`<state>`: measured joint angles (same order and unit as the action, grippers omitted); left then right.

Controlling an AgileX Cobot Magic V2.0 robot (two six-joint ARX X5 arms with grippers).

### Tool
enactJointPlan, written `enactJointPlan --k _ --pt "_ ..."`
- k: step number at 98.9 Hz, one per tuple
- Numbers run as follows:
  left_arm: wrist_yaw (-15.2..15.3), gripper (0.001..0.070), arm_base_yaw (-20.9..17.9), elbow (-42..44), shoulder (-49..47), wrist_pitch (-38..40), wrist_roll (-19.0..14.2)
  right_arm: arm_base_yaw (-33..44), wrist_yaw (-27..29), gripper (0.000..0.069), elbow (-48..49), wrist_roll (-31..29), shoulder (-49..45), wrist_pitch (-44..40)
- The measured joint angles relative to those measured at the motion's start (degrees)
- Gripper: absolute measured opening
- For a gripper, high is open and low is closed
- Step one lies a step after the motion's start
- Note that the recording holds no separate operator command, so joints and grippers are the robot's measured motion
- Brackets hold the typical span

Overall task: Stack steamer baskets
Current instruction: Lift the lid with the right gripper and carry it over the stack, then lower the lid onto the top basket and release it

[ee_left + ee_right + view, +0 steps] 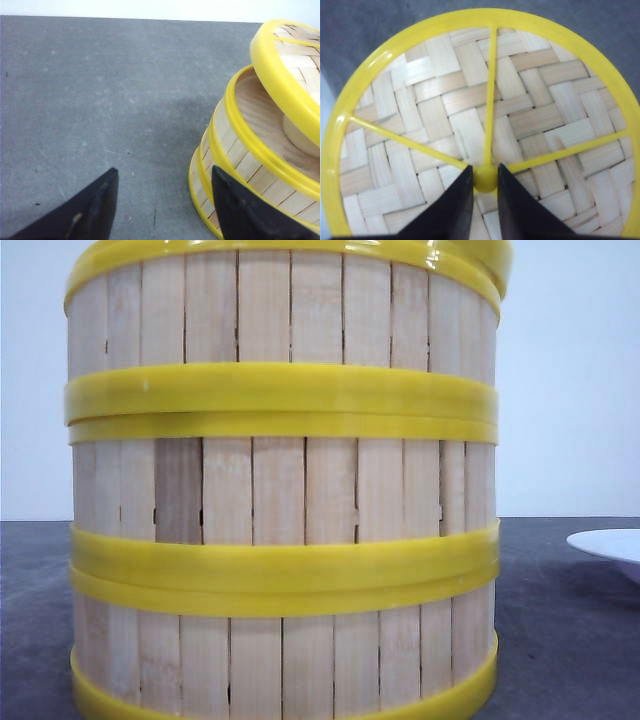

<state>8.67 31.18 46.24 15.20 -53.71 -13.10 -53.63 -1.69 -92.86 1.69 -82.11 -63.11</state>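
right gripper (485, 187) nipped on the yellow hub of the woven lid (485, 125) | left gripper (162, 205) agape, empty, beside the steamer baskets (282, 490) stacked three high mid-table | risk: lid is still held above the top rim; if I release off-centre it may slide off

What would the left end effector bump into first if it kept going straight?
Probably just the bare table. The left end effector is open and points past the baskets, which sit beside its line, though depth is unclear.

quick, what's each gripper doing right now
left gripper: open, holding nothing, beside the steamer baskets.
right gripper: shut on the woven lid's centre knob.
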Motion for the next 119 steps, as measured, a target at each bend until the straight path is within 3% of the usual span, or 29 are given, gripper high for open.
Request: enactJointPlan --k 119 --pt "0.0 0.0354 0.0 0.0 0.0 -0.07 0.0 -0.35 -1.92 0.0054 -0.02 0.0 -4.22 1.7"
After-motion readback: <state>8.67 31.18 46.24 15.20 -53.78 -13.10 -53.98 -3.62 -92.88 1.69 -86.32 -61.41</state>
